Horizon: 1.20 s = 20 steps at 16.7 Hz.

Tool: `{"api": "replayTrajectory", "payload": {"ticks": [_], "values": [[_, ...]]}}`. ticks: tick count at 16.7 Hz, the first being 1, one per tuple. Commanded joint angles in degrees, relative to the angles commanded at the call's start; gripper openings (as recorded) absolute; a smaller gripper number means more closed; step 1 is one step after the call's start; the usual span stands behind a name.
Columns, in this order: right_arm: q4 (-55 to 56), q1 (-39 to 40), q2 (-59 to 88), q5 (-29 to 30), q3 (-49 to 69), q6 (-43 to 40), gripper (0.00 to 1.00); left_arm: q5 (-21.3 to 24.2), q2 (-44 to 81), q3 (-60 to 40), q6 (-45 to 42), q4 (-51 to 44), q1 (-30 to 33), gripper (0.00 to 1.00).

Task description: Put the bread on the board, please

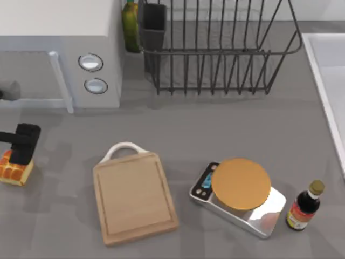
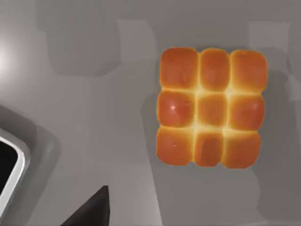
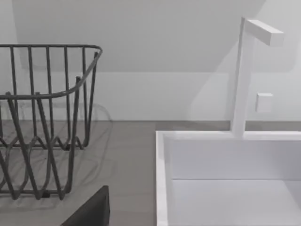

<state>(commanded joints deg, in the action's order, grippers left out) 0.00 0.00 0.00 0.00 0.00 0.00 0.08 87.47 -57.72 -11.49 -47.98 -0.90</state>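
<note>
The grey tabletop [image 1: 226,135] carried everything. A white microwave [image 1: 59,54] filled its top-left corner, and a dark wire dish rack [image 1: 215,54] stood along the top edge beside it, with a green bottle [image 1: 130,27] between the two. A white sink [image 1: 329,81] ran down the right edge; the right wrist view showed its basin [image 3: 225,179] and a white faucet [image 3: 244,75] next to the rack [image 3: 42,117].

The board [image 1: 133,197] lay left of center toward the bottom edge, bare, white loop handle [image 1: 125,148] pointing up toward the microwave. A silver scale [image 1: 238,197] with an orange-tan disc sat to its right, near but apart. A small dark sauce bottle [image 1: 305,206] stood upright just beside the scale, near the bottom-right corner.

The bread [image 1: 15,170] sat at the left edge, well apart from the board, flat on the tabletop. The left gripper [image 1: 24,143] hung right over it, partly covering it from above. The left wrist view looked straight down on the bread [image 2: 210,107], its nine-bump grid top unobstructed. Whether the left pincer was spread or pressed together could not be told.
</note>
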Motion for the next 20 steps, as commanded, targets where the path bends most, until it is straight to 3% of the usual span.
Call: {"api": "replayTrajectory", "payload": {"ticks": [7,15,20], "values": [[0.0,0.0,0.0,0.0,0.0,0.0,1.00,-0.1,16.6,-12.9,-2.4,-8.5,-0.1,1.00],[0.0,0.0,0.0,0.0,0.0,0.0,1.00,-0.1,15.6,-11.0,-2.4,-7.5,-0.1,1.00],[0.0,0.0,0.0,0.0,0.0,0.0,1.00,-0.1,16.0,-4.4,-2.6,-0.9,-0.4,1.00]]}}
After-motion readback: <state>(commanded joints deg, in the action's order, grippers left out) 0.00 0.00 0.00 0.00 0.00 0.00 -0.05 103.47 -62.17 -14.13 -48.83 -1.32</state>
